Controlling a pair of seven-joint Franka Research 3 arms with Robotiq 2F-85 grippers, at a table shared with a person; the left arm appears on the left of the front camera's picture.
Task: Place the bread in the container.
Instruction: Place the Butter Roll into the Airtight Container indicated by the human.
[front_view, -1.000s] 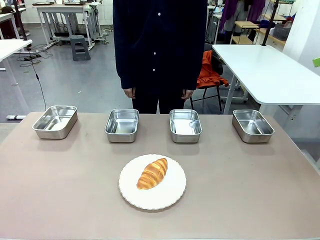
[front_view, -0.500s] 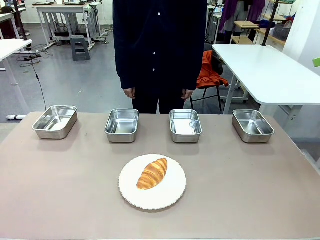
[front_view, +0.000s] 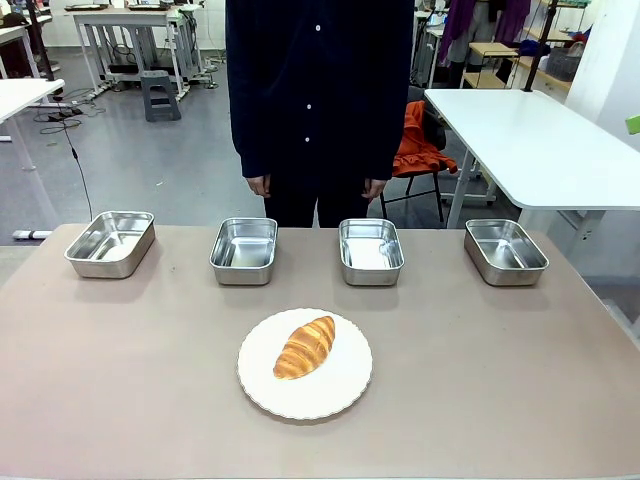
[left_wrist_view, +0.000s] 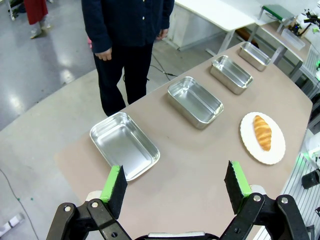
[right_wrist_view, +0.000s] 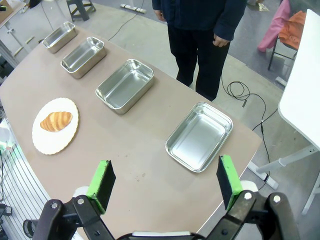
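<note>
The bread (front_view: 305, 347) is a golden-brown croissant-like loaf lying on a round white plate (front_view: 340, 392) at the middle of the table, nearer the robot's side. Behind it, several alike shiny steel trays stand in a row, all empty; which one is the container I cannot tell. The two middle trays (front_view: 243, 268) (front_view: 371, 272) are closest to the bread. My left gripper (left_wrist_view: 175, 172) hangs open high above the table's left end, short of the leftmost tray (left_wrist_view: 150, 162). My right gripper (right_wrist_view: 164, 172) hangs open high above the right end, near the rightmost tray (right_wrist_view: 176, 152). Both are far from the bread (left_wrist_view: 261, 132) (right_wrist_view: 56, 121).
A person in a dark shirt (front_view: 310, 90) stands at the far edge behind the middle trays, hands down at the sides. A white table (front_view: 530, 140) and an orange-draped chair (front_view: 420, 150) stand beyond on the right. Bare tabletop surrounds the plate.
</note>
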